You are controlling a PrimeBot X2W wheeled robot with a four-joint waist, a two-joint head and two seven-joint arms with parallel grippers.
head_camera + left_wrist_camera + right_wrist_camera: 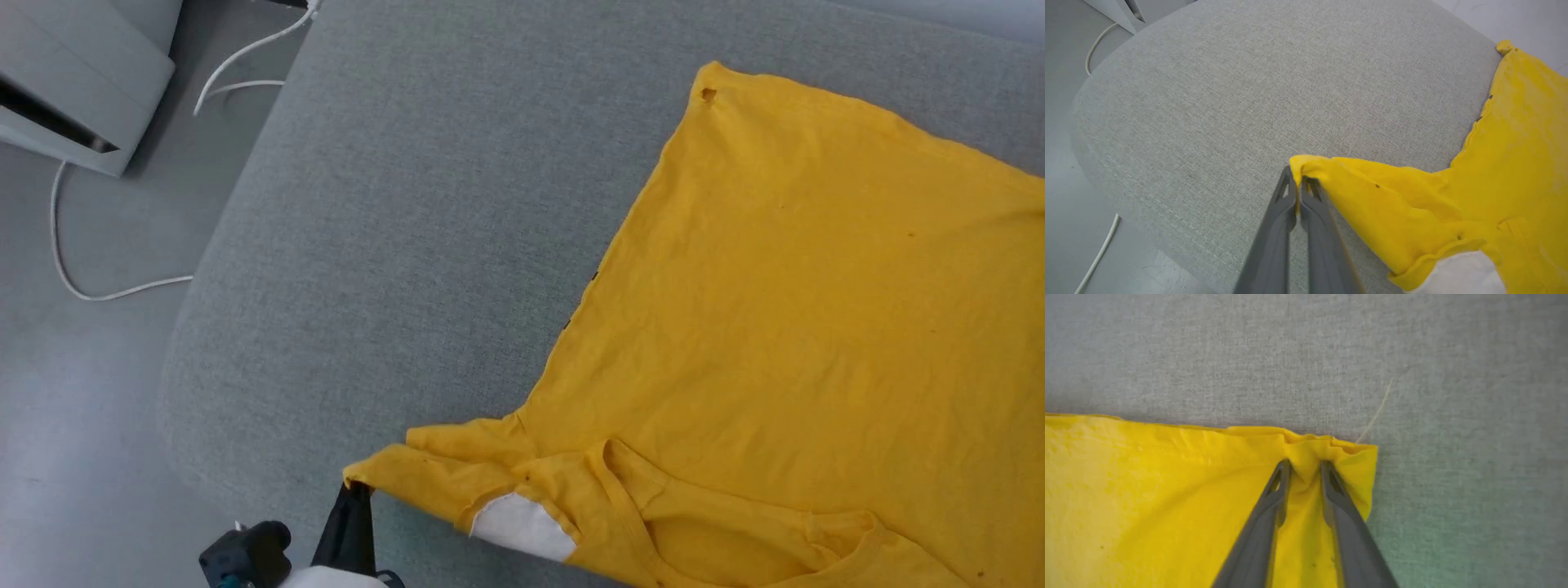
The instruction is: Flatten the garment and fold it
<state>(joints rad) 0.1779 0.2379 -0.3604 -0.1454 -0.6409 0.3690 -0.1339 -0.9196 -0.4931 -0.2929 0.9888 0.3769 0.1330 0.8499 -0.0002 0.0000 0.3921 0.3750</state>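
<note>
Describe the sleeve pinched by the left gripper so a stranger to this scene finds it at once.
Start from the broad grey cushion; in the head view a yellow garment lies spread over its right side. At the garment's near left corner a short sleeve juts toward the cushion's edge. Its tip is clamped in the left gripper, and a white patch lies beside it.

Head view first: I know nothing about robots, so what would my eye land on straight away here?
A bright yellow garment lies spread plain side up over the right half of a grey padded surface, its collar towards the bottom edge. In the left wrist view, the left jaws are shut on the tip of a sleeve; in the right wrist view, the right jaws pinch a bunched corner of the cloth.
</note>
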